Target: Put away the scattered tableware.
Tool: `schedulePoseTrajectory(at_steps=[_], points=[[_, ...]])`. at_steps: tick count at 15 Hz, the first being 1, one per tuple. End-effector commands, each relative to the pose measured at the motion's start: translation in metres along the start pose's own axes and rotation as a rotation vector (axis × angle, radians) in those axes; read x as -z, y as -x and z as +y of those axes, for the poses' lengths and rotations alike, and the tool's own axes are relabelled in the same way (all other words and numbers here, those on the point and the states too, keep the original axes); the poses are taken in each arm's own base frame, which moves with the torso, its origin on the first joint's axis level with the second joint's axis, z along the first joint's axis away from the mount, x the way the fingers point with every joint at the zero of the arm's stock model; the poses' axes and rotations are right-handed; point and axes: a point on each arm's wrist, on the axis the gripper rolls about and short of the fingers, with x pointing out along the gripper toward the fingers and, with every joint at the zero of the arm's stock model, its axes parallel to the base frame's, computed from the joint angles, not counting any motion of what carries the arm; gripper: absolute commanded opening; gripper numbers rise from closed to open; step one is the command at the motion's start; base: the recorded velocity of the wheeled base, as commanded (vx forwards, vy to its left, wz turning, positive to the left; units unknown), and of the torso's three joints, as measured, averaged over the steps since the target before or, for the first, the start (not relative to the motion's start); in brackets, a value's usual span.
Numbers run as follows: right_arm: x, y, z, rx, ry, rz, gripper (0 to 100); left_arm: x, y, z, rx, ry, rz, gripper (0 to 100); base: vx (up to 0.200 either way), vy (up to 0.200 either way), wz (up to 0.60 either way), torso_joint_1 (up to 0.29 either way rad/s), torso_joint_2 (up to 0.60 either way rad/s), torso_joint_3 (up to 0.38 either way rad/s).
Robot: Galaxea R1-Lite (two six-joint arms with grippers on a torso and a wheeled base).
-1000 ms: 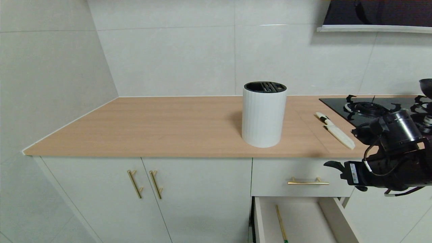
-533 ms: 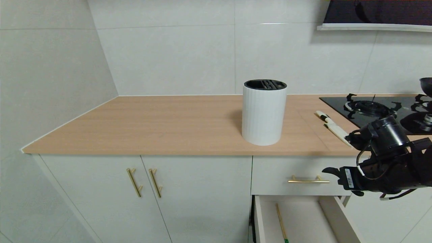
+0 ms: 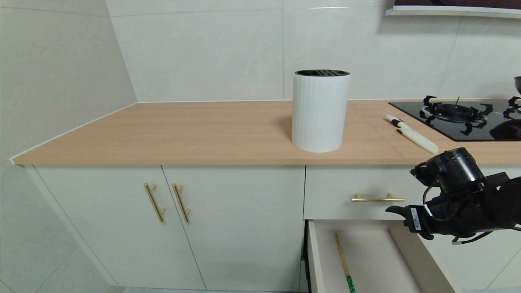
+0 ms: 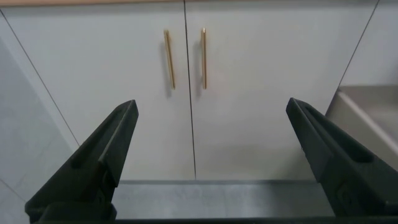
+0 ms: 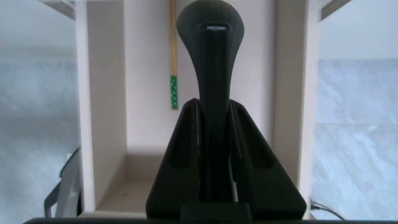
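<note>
Locate the left gripper (image 4: 211,109) in the left wrist view: its jaws are spread wide and released, holding nothing. It faces the two cabinet doors (image 4: 249,93) below the left half of the countertop (image 3: 183,134), each door carrying an upright gold handle (image 4: 203,57).

Find the white knife holder (image 3: 320,110) upright on the countertop, right of the middle and close to the front edge. Its black slotted top faces up.

Below the countertop, right of the doors, note the closed upper drawer (image 3: 350,191) with a horizontal gold handle. Directly under it the lower drawer (image 3: 313,260) stands pulled open. A pair of wooden chopsticks (image 3: 344,262) with green ends lies inside along the drawer's left wall, the green ends toward the drawer front.

Locate the knife (image 3: 411,134) lying flat on the countertop between the knife holder and the stove (image 3: 460,120), apart from both. Its blade tip points to the front edge.

Check the right gripper (image 3: 394,210): it hangs above the right wall of the open drawer, jaws closed on a dark object held between them
</note>
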Motion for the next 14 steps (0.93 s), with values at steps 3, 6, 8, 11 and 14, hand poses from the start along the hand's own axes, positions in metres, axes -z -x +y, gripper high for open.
schedulePoseTrajectory(at_steps=[3,6,8,11,14], points=[[0.0025,-0.0053,0.0002,0.005,0.005,0.019,0,0.0000,0.0000,0.0000,0.001,0.000,0.001,100,0.000,0.000,0.00,-0.154,0.46,0.303],[0.0027,-0.0084,0.0001,0.007,0.004,0.025,0,-0.0001,0.0000,0.0000,0.000,0.000,-0.001,100,0.000,0.000,0.00,-0.128,0.45,0.325],[0.0032,-0.0101,0.0002,0.007,0.004,0.023,0,0.0000,0.0000,0.0000,0.000,0.000,0.001,100,0.000,0.000,0.00,-0.105,0.44,0.330],[0.0041,-0.0120,0.0002,0.009,0.005,0.031,0,0.0000,0.0000,0.0000,0.000,0.000,0.001,100,0.000,0.000,0.00,-0.036,0.21,0.134],[0.0024,-0.0135,0.0013,0.003,0.002,0.012,0,-0.0004,0.0001,0.0000,0.001,0.000,-0.001,100,0.000,0.000,0.00,-0.006,0.02,0.015]])
